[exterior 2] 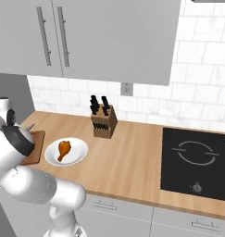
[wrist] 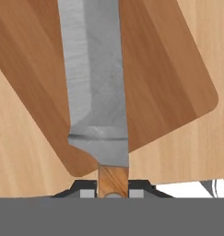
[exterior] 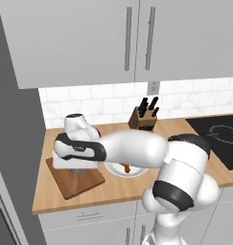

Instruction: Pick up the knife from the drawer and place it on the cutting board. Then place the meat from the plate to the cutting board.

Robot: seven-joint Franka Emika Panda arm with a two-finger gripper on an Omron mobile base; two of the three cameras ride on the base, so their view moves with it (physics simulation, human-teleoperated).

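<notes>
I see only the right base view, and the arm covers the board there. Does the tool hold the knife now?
Observer: Yes, the hand view shows the tool shut on the knife at its wooden handle.
Operator: Where is the blade?
Observer: Over the cutting board, reaching across it in the hand view.
Operator: Does it lie flat?
Observer: Yes, it is held roughly level above the board; contact I cannot tell.

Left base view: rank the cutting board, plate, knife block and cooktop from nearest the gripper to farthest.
1. Cutting board, right under the gripper, counter's left end.
2. Plate, just right of the board.
3. Knife block, back by the wall.
4. Cooktop, far right.
</notes>
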